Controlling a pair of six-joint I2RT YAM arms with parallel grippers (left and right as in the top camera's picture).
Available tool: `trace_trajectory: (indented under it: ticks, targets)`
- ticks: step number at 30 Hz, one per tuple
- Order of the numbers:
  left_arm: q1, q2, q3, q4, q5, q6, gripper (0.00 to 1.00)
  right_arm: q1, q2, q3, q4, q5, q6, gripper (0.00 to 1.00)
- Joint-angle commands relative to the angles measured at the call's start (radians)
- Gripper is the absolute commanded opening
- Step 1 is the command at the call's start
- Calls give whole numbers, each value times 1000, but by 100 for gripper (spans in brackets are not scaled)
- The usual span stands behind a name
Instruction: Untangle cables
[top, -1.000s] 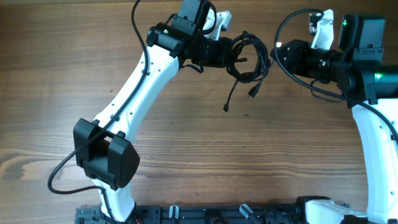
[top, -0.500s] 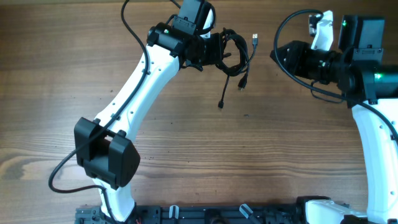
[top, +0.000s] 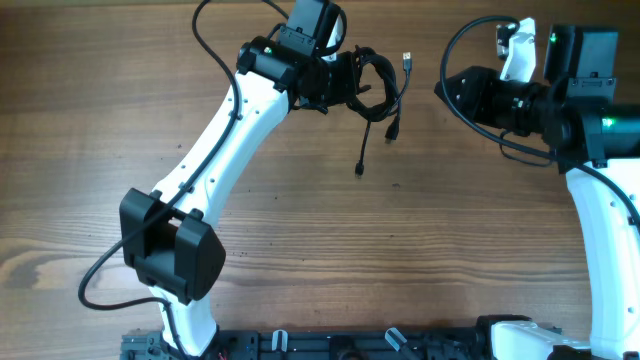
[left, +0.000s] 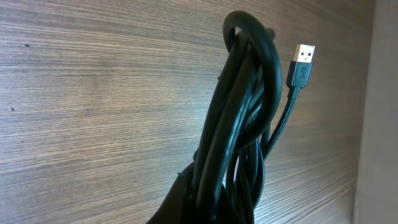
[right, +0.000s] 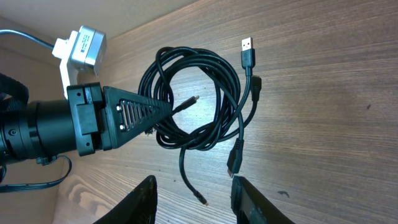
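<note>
The left pincer is clamped on the near-left edge of the cable bundle. The right wrist view shows its dark ribbed finger pressed across several black loops of the coil. The right pincer stands apart and holds nothing, its 2 fingers partly open with only desk between them.

The bundle is over the far middle of the desk, between the 2 pincers, touching the left one and a clear gap away from the right one. It hangs from the left pincer, well clear of the wood.

The right pincer points straight at the coil's free side. On that side a USB plug sticks out, its long axis running away from the robot's base, with the metal tip farthest out. 2 loose tails trail the other way, toward the base, the longer one ending near the desk's middle.

Since the left arm is occupied as the anchor, the right arm is the one free to pull. The plug strand lies nearest to it and crosses its line of approach almost at a right angle, which suits a pinch across the cord.
</note>
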Motion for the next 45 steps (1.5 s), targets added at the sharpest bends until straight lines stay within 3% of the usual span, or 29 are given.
trace_trajectory:
  ticks: [1, 8, 11, 15, 22, 24, 26, 28, 30, 32, 33, 35, 36, 37, 38, 39, 40, 41, 43, 44, 45]
  targets:
    - [3, 7, 6, 0, -2, -35, 4, 3, 10, 15, -4, 10, -4, 40]
    - [86, 9, 2, -35, -10, -240, 4, 3, 10, 15, -9, 10, -3, 40]
    - [109, 16, 2, -60, -18, -416, 4, 3, 10, 15, -9, 10, -2, 40]
    - [100, 17, 2, -142, -61, -802, 4, 3, 10, 15, -9, 10, -2, 40]
    - [87, 17, 2, -153, -108, -873, 4, 3, 10, 15, -8, 10, 6, 40]
    - [87, 17, 2, -255, -128, -1135, 4, 3, 10, 15, -8, 10, 23, 40]
    - [74, 17, 2, -346, -92, -1376, 16, 3, 10, 15, -10, 10, 23, 40]
    - [46, 17, 2, -371, 6, -1467, 26, 3, 10, 15, -12, 10, 24, 39]
    - [8, 17, 2, -370, 125, -1467, 29, 3, 10, 15, -13, 10, 24, 40]
    - [-26, 17, 2, -371, 118, -1467, 33, 3, 10, 15, -17, 10, 24, 40]
    - [-40, 17, 2, -371, 68, -1467, 47, 3, 10, 15, -17, 10, 24, 39]
    - [-56, 17, 2, -388, -113, -1466, 92, 3, 10, 15, -20, 10, 24, 39]
    - [-58, 17, 2, -415, -235, -1465, 100, 3, 10, 15, -22, 10, 24, 39]
    - [-58, 17, 2, -439, -318, -1465, 100, 3, 10, 15, -23, 10, 24, 40]
    - [-58, 17, 2, -490, -503, -1461, 100, 3, 10, 15, -23, 10, 24, 39]
    - [-58, 17, 2, -523, -642, -1457, 94, 3, 10, 15, -23, 10, 24, 40]
    - [-57, 17, 2, -550, -735, -1420, 50, 3, 10, 15, -22, 10, 24, 40]
    - [-55, 17, 2, -558, -769, -1389, 40, 3, 10, 15, -23, 10, 24, 40]
    - [-53, 17, 2, -557, -761, -1328, 38, 3, 10, 15, -23, 10, 23, 40]
    - [-53, 17, 2, -557, -758, -1283, 46, 3, 10, 15, -24, 10, 23, 40]
    - [-53, 17, 2, -550, -758, -1157, 52, 3, 10, 15, -24, 10, 23, 40]
